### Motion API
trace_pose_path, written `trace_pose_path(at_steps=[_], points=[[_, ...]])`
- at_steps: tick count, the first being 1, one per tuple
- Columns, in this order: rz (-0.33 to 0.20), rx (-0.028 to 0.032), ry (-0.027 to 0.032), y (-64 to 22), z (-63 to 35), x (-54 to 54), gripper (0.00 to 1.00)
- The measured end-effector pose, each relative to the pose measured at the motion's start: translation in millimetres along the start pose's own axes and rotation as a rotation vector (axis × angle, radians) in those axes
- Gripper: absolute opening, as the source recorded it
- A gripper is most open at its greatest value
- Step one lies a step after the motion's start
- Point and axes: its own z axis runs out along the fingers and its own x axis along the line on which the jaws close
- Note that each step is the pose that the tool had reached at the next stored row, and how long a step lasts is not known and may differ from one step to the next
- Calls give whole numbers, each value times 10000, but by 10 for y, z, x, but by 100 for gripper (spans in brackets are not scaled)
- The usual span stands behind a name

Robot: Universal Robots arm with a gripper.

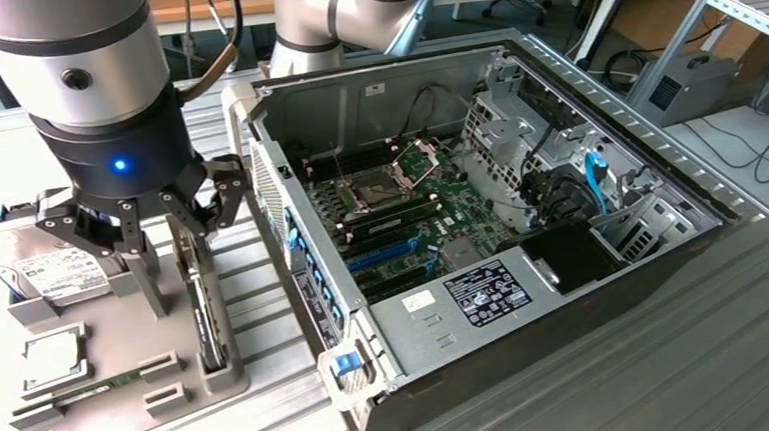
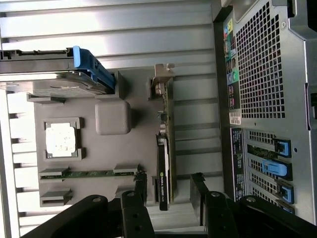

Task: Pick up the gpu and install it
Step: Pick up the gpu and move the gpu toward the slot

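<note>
black gpu (image 2: pixel 163 186), grey tray (image 2: pixel 134 148), green memory stick (image 2: pixel 91 173), blue slot clips (image 2: pixel 275 168), hole-patterned grey case panel (image 2: pixel 260 64).

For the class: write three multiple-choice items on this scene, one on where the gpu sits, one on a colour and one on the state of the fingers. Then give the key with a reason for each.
1. Where is the gpu?
A standing on edge in the grey holder
B lying flat on the floor
C lifted in the air

2. What colour is the light on the arm?
A red
B blue
C green

3. How are the fingers?
A shut on the gpu
B shut on nothing
C open, one on each side of the gpu

Key:
1 A: the card's lower edge sits in a slot of the holder.
2 B: the light glows blue on the arm's black section.
3 C: the wrist view shows gaps between the fingers and the card.
</note>
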Motion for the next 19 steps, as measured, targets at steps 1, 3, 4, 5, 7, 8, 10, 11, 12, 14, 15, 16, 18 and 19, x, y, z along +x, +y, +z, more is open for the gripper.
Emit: trace_pose_path(at_steps=[1,3,4,5,7,8,10,11,12,14,15,16,18,19], points=[[0,0,0,-1,17,0,48],[0,0,0,-2,51,1,48],[0,0,0,-2,60,1,48],[0,0,0,-3,72,2,48],[0,0,1,-4,93,2,48],[0,0,0,-5,109,2,48],[0,0,0,-5,129,3,48],[0,0,0,-6,138,3,48],[0,0,0,-6,149,3,48],[0,1,0,-7,171,4,48],[0,1,1,-8,185,4,48],[0,1,1,-8,192,5,48],[0,0,0,-9,206,5,48],[0,1,1,-9,213,5,48]])
